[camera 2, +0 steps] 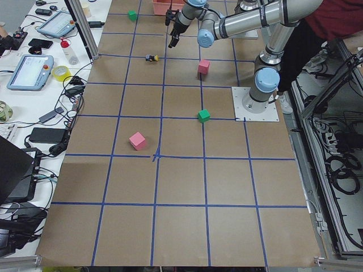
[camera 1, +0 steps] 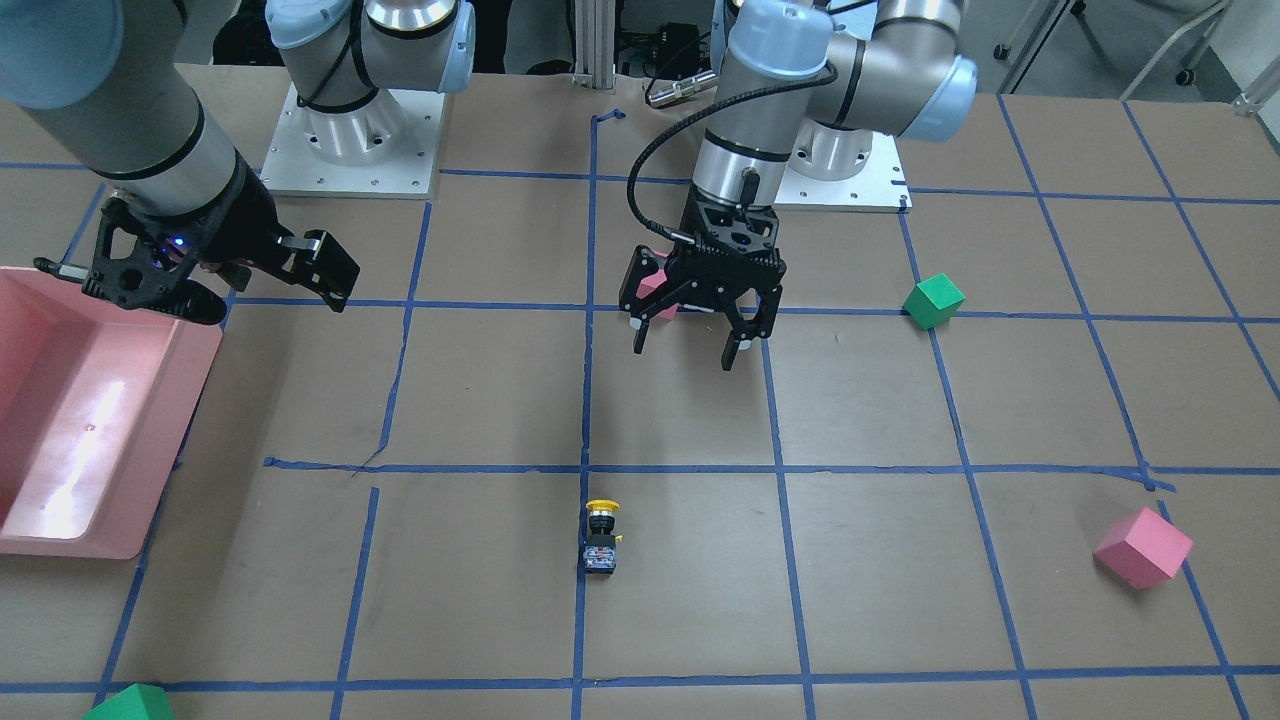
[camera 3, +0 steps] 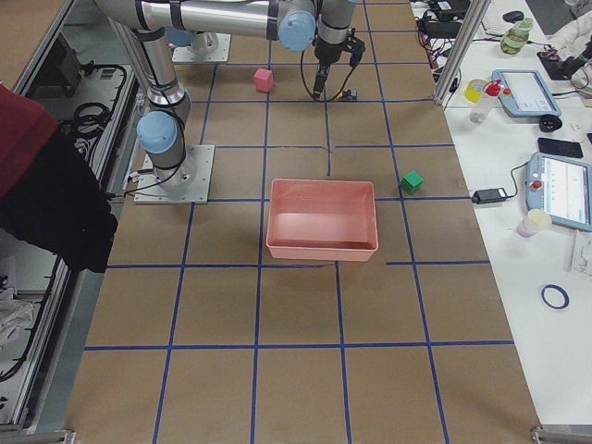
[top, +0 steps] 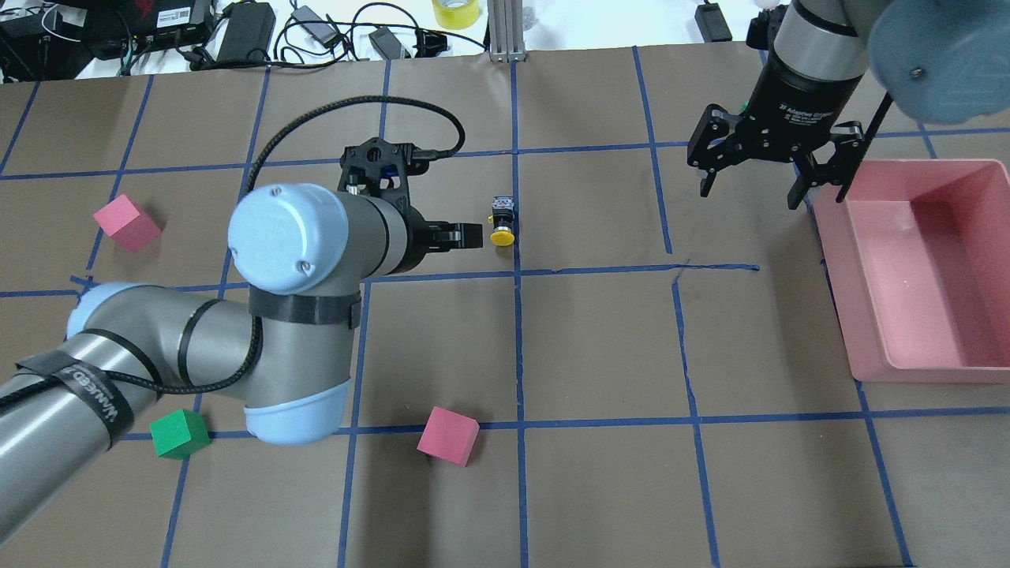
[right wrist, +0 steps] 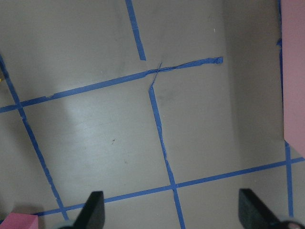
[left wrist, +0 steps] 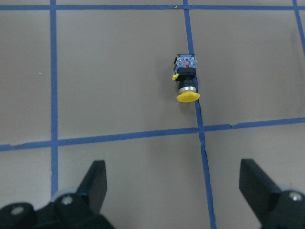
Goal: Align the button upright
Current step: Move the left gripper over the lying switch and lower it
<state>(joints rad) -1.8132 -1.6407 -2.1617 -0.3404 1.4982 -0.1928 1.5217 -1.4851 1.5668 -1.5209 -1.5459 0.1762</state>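
The button [camera 1: 601, 540] lies on its side on a blue tape line. Its yellow cap points toward the robot and its grey-white base points away. It also shows in the overhead view [top: 502, 222] and the left wrist view [left wrist: 187, 86]. My left gripper [camera 1: 686, 350] is open and empty. It hovers above the table on the robot's side of the button and apart from it. In the left wrist view the button lies ahead of the left gripper [left wrist: 174, 191], between its spread fingers. My right gripper [top: 750, 189] is open and empty beside the pink bin [top: 868, 371].
A pink cube [top: 448, 435] and a green cube [top: 180, 434] lie near the robot's side. Another pink cube [top: 126, 222] lies at the left. A further green cube [camera 1: 130, 705] lies at the far edge near the bin. Cables and devices lie beyond the table's far edge.
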